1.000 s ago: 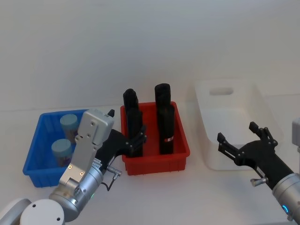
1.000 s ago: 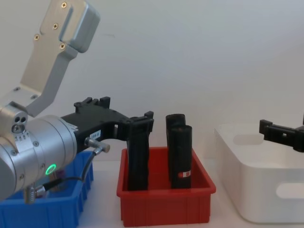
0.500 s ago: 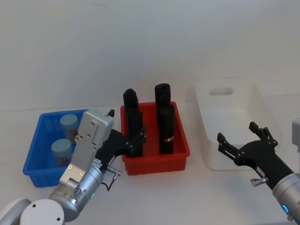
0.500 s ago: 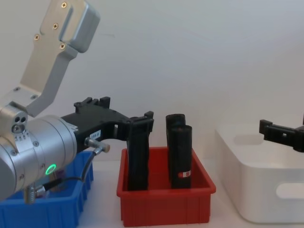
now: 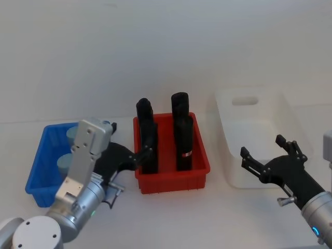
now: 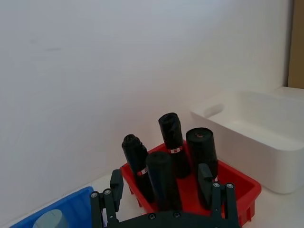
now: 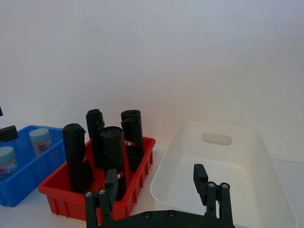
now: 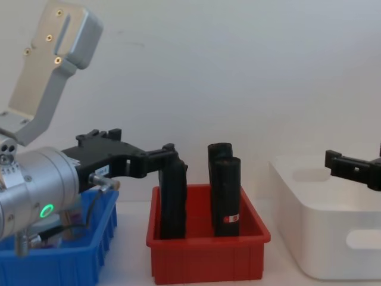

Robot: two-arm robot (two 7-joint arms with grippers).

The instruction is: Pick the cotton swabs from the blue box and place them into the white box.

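Cotton swabs (image 5: 62, 163): two jars standing in the blue box (image 5: 39, 155), far left of the worktop (image 5: 171, 218). Left hand (image 5: 129, 141) open, empty, over the box's right edge, one finger close to the black rolls (image 5: 181, 124) in the red bin (image 5: 174, 179); risk: a sideways swing tips a roll. White box (image 5: 233, 176) at right holds no jar; right hand (image 5: 262, 146) open at its near edge.

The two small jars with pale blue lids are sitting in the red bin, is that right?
Not quite. The right wrist view shows the cotton swabs sitting in the blue box; the red bin holds upright black rolls instead.
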